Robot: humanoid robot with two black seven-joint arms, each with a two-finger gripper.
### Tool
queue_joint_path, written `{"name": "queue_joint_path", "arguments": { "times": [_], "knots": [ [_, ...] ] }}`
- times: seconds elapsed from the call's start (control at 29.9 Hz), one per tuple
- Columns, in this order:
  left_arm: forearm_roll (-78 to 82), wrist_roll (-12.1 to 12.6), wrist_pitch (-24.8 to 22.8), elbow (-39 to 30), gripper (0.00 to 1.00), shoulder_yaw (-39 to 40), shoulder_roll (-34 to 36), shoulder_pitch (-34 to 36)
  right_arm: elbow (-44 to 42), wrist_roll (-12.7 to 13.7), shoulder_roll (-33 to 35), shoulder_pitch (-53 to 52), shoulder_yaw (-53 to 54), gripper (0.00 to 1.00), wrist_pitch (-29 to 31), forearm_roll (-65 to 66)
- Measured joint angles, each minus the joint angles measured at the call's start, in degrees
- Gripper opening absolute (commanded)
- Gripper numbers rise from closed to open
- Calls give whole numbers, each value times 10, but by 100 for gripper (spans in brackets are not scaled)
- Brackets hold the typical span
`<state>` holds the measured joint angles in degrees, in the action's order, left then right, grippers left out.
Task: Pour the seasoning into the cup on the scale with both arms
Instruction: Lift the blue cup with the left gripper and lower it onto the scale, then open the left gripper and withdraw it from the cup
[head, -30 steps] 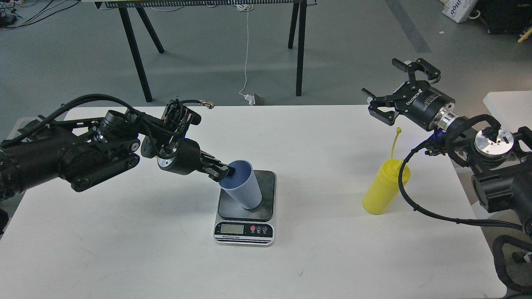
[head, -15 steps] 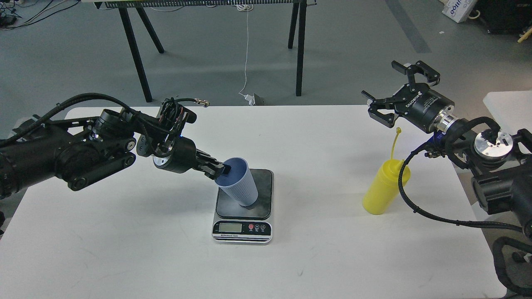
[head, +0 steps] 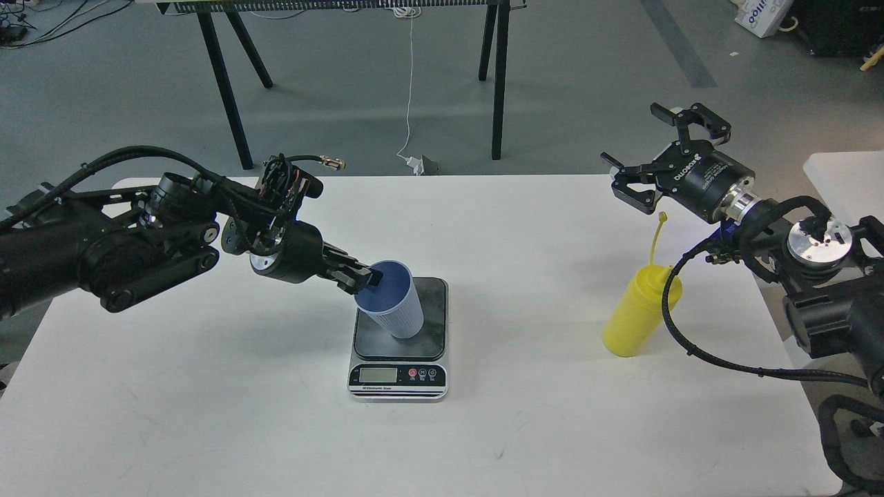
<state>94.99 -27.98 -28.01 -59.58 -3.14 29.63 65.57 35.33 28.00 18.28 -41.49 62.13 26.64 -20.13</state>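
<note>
Head view: two black arms reach in from either side of a white table (head: 207, 428), the task's things between them.

Left gripper (head: 364, 278): at frame centre-left, its fingers pinched on the near rim of the cup (head: 392, 304), one inside and one outside.

Cup: light blue, ribbed, tilted toward the left arm, its base on the dark platform of the scale (head: 398, 345).

Change: over the last second the scale and cup have slid leftward together, and the left arm has drawn back with them; the cup leans less than it did.

Meaning: the cup looks close to settled, but it is not yet upright or released, so the placing step seems unfinished.

Right gripper (head: 666, 153): upper right of the frame, jaws spread wide, holding nothing, hovering above and apart from the bottle; barely moved in that second.

Seasoning (head: 639, 314): yellow squeeze bottle standing at centre-right of the table, well apart from the scale, cap strap sticking up, a black cable crossing its front.

Outlook: pouring has not begun; the bottle remains to be picked up.

Surface: plain white tabletop, faintly scuffed.

Room: grey floor beyond, black trestle legs (head: 224, 83) at upper left and centre, a white cord (head: 409, 90) hanging to a plug on the floor.
</note>
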Motion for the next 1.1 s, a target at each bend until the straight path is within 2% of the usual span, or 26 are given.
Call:
{"name": "queue_joint_path", "arguments": {
  "times": [0.03, 0.4, 0.53, 0.6, 0.67, 0.7, 0.97, 1.1],
  "knots": [
    [-1, 0, 0, -6, 57, 1, 3, 1, 0, 0, 0, 0, 0, 99, 0, 0],
    [-38, 0, 0, -23, 67, 6, 12, 0, 0, 0, -2, 0, -1, 99, 1, 0],
    [-40, 0, 0, -22, 75, 6, 12, 0, 0, 0, -3, 0, -1, 99, 1, 0],
    [-43, 0, 0, -21, 81, 7, 13, 2, 0, 0, -3, 0, -1, 99, 1, 0],
    [-51, 0, 0, -20, 94, 7, 19, 14, 0, 0, -3, 0, -1, 99, 2, 0],
    [-57, 0, 0, -20, 96, 7, 25, 21, 1, 0, -3, 0, -1, 99, 2, 0],
    [-221, 0, 0, -8, 99, 23, 90, 84, 40, 0, 9, -9, -20, 99, 1, 0],
    [-348, 0, 0, 30, 99, 44, 107, 85, 53, 0, 51, -11, -7, 99, 0, -8]
  ]
}}
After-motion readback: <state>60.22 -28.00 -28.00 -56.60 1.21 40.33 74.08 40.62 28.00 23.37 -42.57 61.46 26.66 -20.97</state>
